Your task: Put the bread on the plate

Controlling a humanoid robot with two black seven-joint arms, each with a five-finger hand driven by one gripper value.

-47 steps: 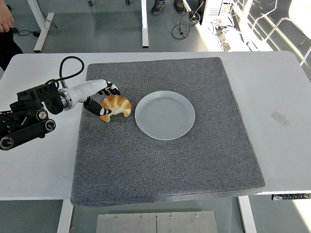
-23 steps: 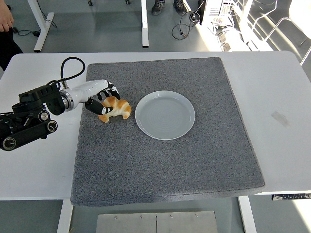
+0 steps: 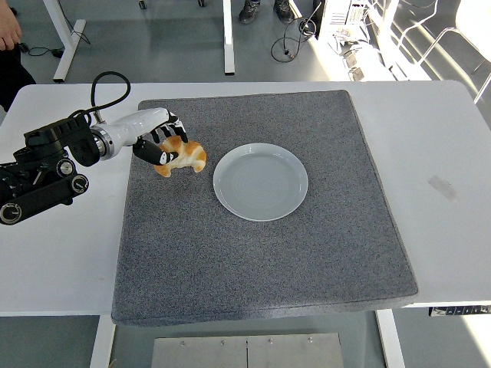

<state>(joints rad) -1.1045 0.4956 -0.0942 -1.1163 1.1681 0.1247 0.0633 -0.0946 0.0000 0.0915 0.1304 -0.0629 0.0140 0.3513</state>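
Observation:
A golden croissant [image 3: 182, 156] hangs a little above the grey mat, left of the plate. My left hand [image 3: 159, 143] has its black-tipped fingers curled around the croissant's left end and holds it. The white round plate [image 3: 261, 182] sits near the middle of the mat with nothing on it, just to the right of the bread. The right arm does not show.
A large grey felt mat [image 3: 261, 253] covers most of the white table [image 3: 437, 161]. A black cable loops above my left forearm. A person's hand and dark sleeve [image 3: 9, 46] show at the top left corner, beyond the table.
My left hand closed on the croissant and raised it slightly, moving up and back; the arm has shifted toward the far side. The plate stayed put.

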